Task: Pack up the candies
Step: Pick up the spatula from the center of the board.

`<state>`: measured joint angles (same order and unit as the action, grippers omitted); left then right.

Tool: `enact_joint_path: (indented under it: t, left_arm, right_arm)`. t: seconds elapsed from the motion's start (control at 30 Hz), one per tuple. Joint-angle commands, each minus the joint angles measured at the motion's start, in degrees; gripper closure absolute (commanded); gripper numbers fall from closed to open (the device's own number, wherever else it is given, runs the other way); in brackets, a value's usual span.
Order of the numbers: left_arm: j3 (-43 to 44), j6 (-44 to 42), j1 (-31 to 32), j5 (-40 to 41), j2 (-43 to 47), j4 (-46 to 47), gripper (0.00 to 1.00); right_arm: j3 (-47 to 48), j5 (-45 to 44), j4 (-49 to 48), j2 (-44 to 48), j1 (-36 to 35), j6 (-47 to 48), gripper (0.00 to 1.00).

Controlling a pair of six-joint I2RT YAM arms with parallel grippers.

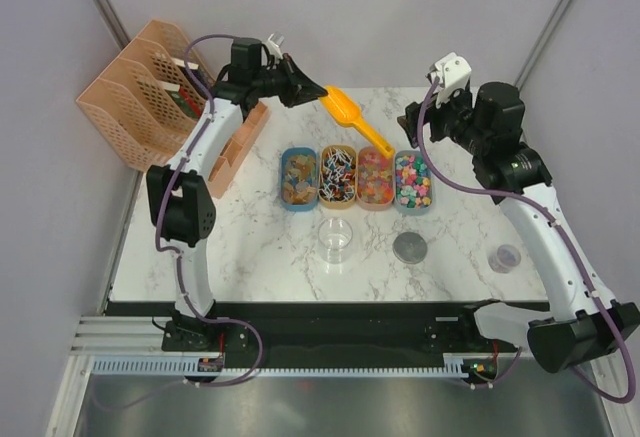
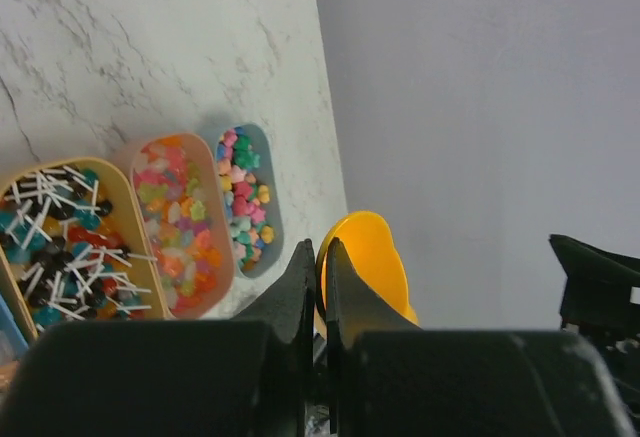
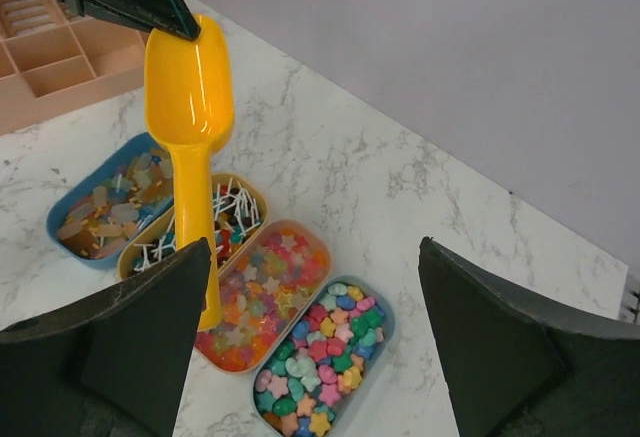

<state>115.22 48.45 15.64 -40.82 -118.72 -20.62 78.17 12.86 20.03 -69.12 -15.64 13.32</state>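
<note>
left tool [image 1: 318,90] on scoop [image 1: 346,110], near candies [image 1: 357,177], organiser [image 1: 243,139]

The candies [image 1: 375,179] lie loose in four oval trays [image 1: 283,182], which stand side by side in one row on the table [image 1: 250,247]. From the left there are tan and orange pieces, dark-wrapped sweets with white sticks, translucent orange, pink and yellow jellies, then opaque pink, green, red and yellow shaped ones. Every tray is nearly full.
</note>
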Motion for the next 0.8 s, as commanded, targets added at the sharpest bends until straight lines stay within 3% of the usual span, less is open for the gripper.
enact_joint_path:
  t: [0.0, 0.27, 0.77]
  left_arm:
    - [-4.3, 10.3, -1.1, -5.4, 7.4, 5.4, 0.98]
    - [-6.1, 10.4, -1.3, -7.4, 8.2, 6.1, 0.98]
    - [-6.9, 9.7, -1.4, -7.1, 8.9, 5.4, 0.98]
  right_arm:
    - [2.7, 7.1, 0.1, -1.2, -0.3, -2.8, 0.08]
    - [7.9, 18.0, 8.7, -8.3, -4.0, -0.7, 0.17]
    - [5.8, 9.7, 5.1, -9.5, -10.5, 2.7, 0.24]
